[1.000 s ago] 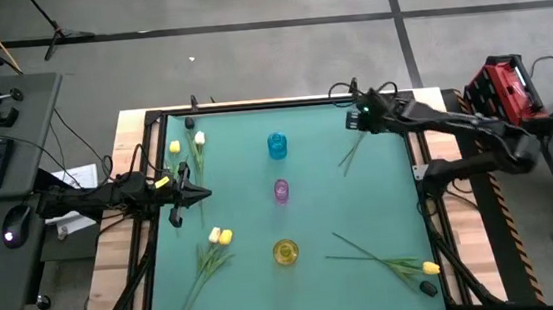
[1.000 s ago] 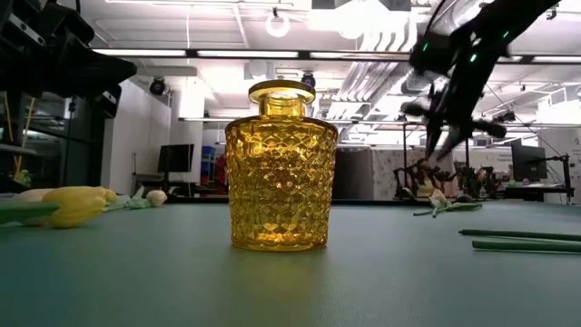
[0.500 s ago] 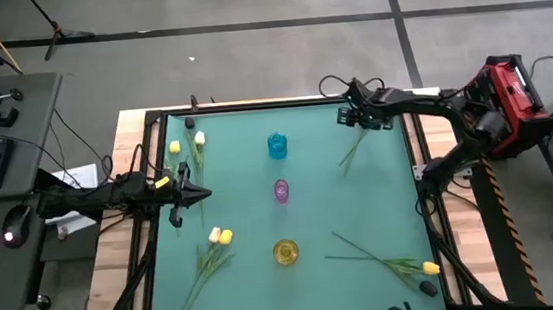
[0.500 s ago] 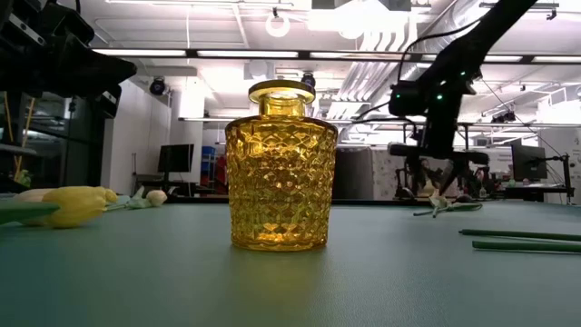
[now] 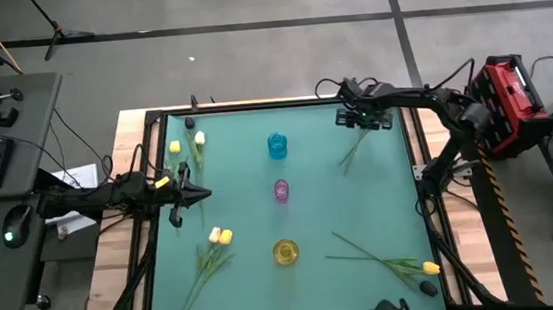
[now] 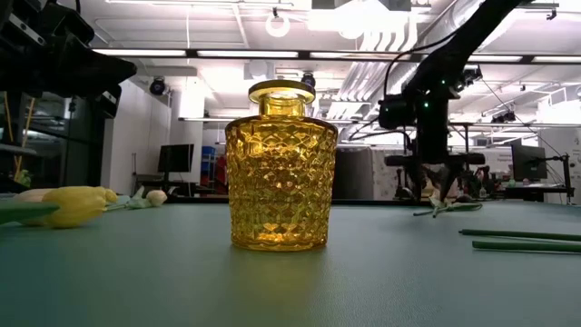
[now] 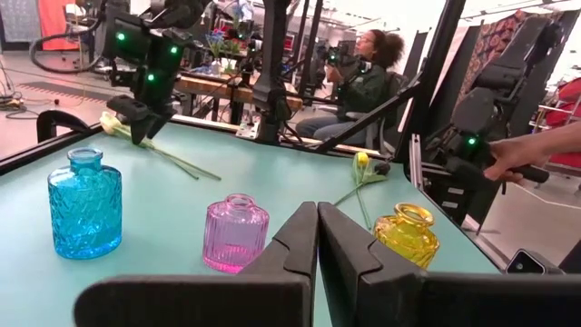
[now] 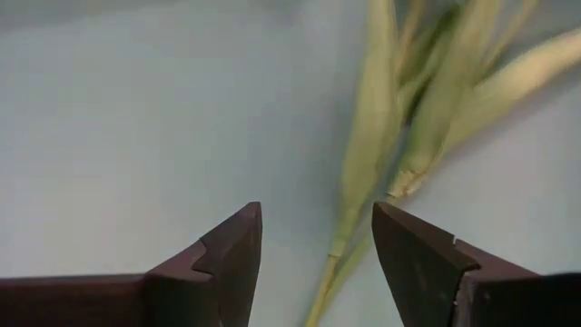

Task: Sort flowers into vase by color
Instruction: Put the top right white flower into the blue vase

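A tulip (image 5: pixel 354 150) lies flat on the green mat at the far right. It shows as a pale green stem and leaves in the right wrist view (image 8: pixel 363 195) and low on the mat in the low view (image 6: pixel 447 207). My right gripper (image 5: pixel 363 119) hangs just above it, pointing down. It is open, with its fingers on either side of the stem (image 8: pixel 318 250). My left gripper (image 5: pixel 197 192) is shut and empty at the mat's left edge (image 7: pixel 318 238). The blue vase (image 5: pixel 277 145), pink vase (image 5: pixel 281 190) and yellow vase (image 5: pixel 285 252) stand in a line down the middle.
Tulips lie at the far left (image 5: pixel 195 142), the near left (image 5: pixel 214 243) and the near right (image 5: pixel 396 263), the last group with a yellow head (image 5: pixel 430 267). The black table frame (image 5: pixel 419 173) borders the mat. A person sits beyond the table (image 7: pixel 363 77), and a hand (image 7: pixel 508 154) shows at the right.
My right gripper has come down toward the far-right tulip. It has turned from a slant to pointing straight down over the stem, and the arm has swung round behind it. The tulip has stayed where it was.
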`<state>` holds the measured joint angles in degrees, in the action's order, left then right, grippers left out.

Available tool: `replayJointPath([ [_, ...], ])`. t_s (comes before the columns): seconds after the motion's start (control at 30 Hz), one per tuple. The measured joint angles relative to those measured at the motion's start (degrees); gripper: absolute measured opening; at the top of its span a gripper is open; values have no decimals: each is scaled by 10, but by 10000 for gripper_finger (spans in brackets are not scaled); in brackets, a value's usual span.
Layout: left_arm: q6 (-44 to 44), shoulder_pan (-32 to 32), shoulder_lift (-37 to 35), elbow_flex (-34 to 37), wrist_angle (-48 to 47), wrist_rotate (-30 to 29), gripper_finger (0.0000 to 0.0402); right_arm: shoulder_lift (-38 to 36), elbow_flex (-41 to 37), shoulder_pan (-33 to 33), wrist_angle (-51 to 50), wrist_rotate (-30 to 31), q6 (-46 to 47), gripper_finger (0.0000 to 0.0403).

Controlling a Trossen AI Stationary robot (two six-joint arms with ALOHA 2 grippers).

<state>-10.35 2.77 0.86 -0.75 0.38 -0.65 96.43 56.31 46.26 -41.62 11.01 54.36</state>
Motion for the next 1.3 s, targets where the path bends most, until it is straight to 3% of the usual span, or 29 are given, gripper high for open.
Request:
replayJointPath([
  [0.63,0,0,0,0,0,0,0,46,1,12,36,7,9,192],
  [0.77,0,0,0,0,0,0,0,46,1,12,42,18,-17,148],
  [0.9,0,0,0,0,0,0,0,47,1,8,53,21,-54,46],
  [0.97,0,0,0,0,0,0,0,46,1,2,57,27,-77,14],
  [1.1,0,0,0,0,0,0,0,27,-2,-10,66,26,-106,9],
  [1.3,0,0,0,0,0,0,0,-62,-2,-33,119,17,-164,3],
])
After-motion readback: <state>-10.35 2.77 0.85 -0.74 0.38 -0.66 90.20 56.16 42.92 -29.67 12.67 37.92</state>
